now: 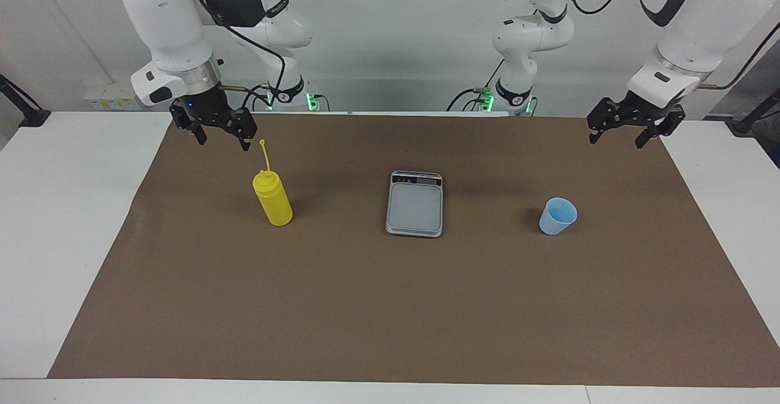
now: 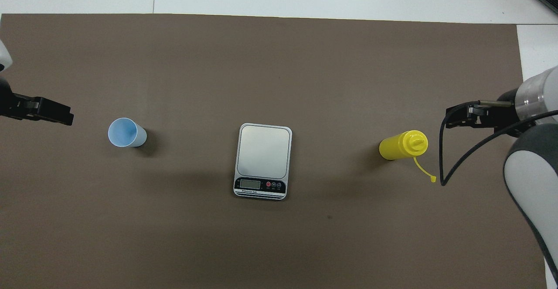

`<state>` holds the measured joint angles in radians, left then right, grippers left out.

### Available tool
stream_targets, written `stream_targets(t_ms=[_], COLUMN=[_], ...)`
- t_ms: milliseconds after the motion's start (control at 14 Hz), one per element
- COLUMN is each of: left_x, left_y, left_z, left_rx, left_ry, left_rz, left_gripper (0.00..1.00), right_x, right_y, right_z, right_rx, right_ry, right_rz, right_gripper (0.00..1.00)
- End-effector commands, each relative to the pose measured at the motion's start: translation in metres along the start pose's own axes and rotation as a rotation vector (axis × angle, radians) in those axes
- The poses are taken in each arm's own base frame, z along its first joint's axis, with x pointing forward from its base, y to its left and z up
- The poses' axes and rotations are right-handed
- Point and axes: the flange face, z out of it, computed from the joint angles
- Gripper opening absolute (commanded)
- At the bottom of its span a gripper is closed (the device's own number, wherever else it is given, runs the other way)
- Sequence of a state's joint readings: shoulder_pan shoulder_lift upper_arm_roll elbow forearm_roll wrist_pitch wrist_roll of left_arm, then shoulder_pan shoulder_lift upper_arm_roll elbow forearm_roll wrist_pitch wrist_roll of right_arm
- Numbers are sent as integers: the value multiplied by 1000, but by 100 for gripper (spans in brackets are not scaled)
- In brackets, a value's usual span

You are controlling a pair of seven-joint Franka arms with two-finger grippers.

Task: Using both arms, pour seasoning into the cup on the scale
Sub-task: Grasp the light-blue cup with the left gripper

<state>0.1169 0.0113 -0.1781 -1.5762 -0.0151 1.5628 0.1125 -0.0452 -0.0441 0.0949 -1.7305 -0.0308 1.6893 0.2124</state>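
The yellow seasoning bottle (image 1: 272, 198) (image 2: 403, 145) stands upright on the brown mat toward the right arm's end, its cap strap sticking up. The light blue cup (image 1: 557, 216) (image 2: 126, 132) stands upright and empty toward the left arm's end. The silver-grey scale (image 1: 415, 204) (image 2: 263, 160) lies between them with nothing on its plate, display edge toward the robots. My right gripper (image 1: 223, 142) (image 2: 453, 119) is open and empty in the air over the mat beside the bottle. My left gripper (image 1: 615, 140) (image 2: 65, 118) is open and empty over the mat's edge beside the cup.
A brown mat (image 1: 390, 306) covers most of the white table (image 1: 55, 239). A black cable (image 2: 449, 167) loops down from the right arm close to the bottle's cap strap.
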Motion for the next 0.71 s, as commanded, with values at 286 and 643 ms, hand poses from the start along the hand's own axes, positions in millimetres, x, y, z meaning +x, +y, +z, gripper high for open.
stream_targets(t_ms=[286, 643], left_x=[-8, -13], left_y=[2, 0], left_z=[0, 16], left_rx=[20, 31], left_ry=[4, 48], left_rz=[10, -31], left_gripper=[100, 100], right_x=[-5, -5], right_y=[4, 4], right_z=[-1, -1], right_rx=[0, -2], right_ry=[-2, -1], right_rz=[-7, -8], right_gripper=[100, 100])
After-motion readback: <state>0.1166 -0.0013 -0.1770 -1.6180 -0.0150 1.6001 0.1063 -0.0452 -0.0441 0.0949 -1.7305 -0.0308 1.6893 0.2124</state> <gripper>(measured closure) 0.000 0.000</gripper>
